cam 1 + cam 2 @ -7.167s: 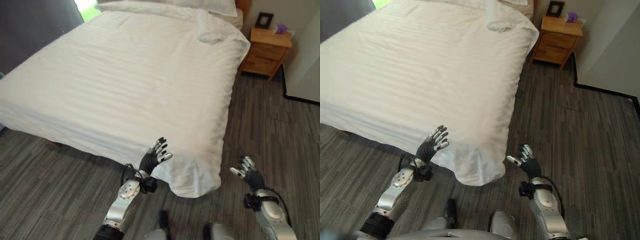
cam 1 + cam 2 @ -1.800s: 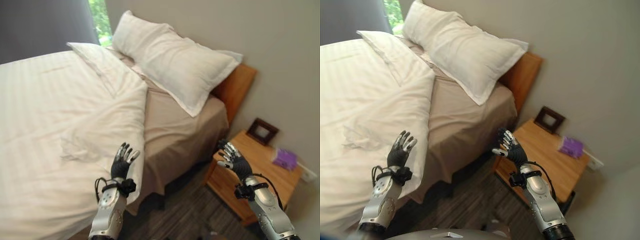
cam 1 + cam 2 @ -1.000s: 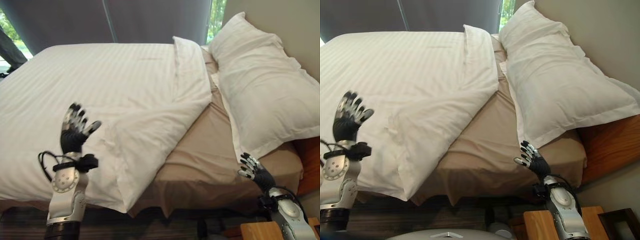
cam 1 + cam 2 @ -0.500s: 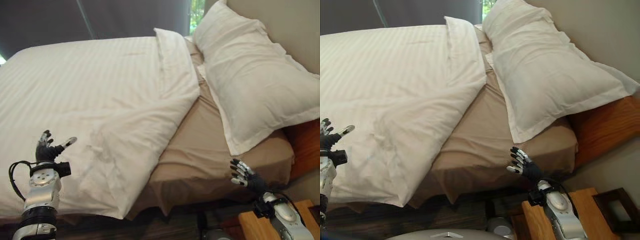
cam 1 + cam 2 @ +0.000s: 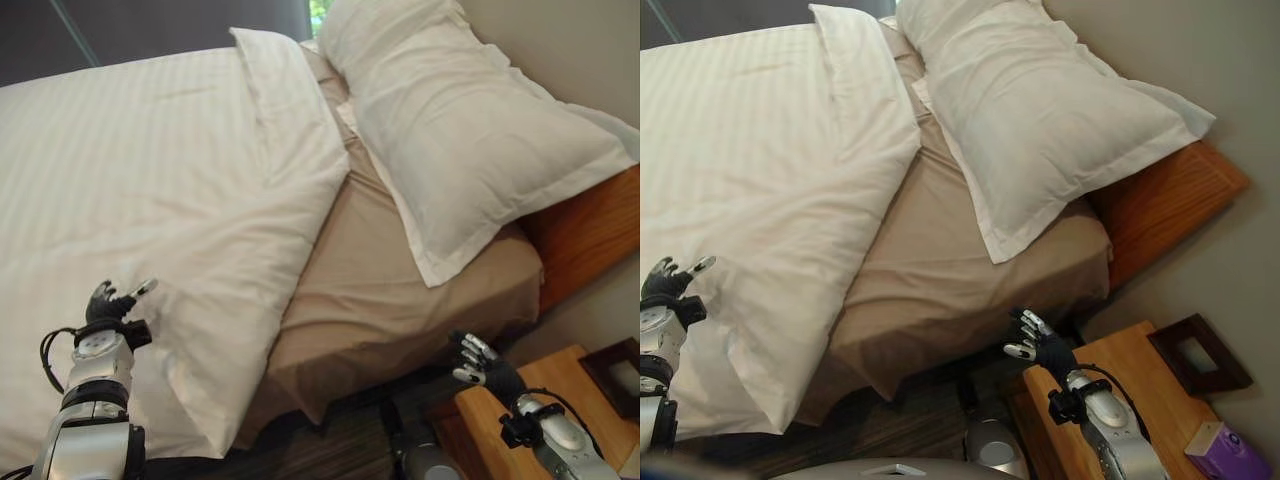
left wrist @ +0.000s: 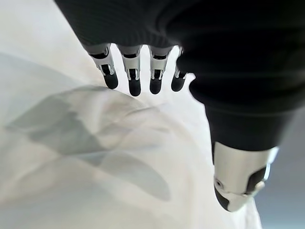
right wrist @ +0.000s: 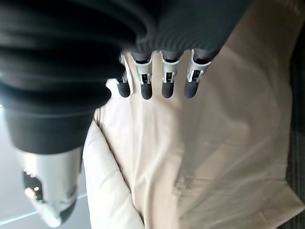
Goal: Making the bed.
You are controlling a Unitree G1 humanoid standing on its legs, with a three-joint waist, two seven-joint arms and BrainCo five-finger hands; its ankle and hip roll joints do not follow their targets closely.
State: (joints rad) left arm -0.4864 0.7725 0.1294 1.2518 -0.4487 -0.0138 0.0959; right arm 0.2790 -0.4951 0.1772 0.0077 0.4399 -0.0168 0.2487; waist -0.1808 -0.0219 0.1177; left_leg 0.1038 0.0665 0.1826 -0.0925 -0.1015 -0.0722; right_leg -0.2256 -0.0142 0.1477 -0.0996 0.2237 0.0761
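Note:
A white striped duvet [image 5: 140, 180] covers most of the bed, its top edge folded back and its near corner [image 5: 215, 400] hanging over the side. A tan sheet [image 5: 380, 300] lies bare between the duvet and a large white pillow [image 5: 460, 130] that leans on the wooden headboard [image 5: 585, 235]. My left hand [image 5: 108, 302] is open just above the duvet's near edge, holding nothing. My right hand [image 5: 482, 366] is open in the air beside the bed's corner, in front of the hanging tan sheet [image 7: 205, 157].
A wooden nightstand [image 5: 1140, 390] stands right under my right arm, with a dark picture frame [image 5: 1200, 355] and a purple box [image 5: 1230, 450] on it. Dark striped floor [image 5: 330, 450] shows beside the bed. A dark curtain [image 5: 150, 25] hangs behind the bed.
The camera has swung toward the head of the bed. My left hand has come down over the duvet's edge. My right hand has come down a little beside the nightstand.

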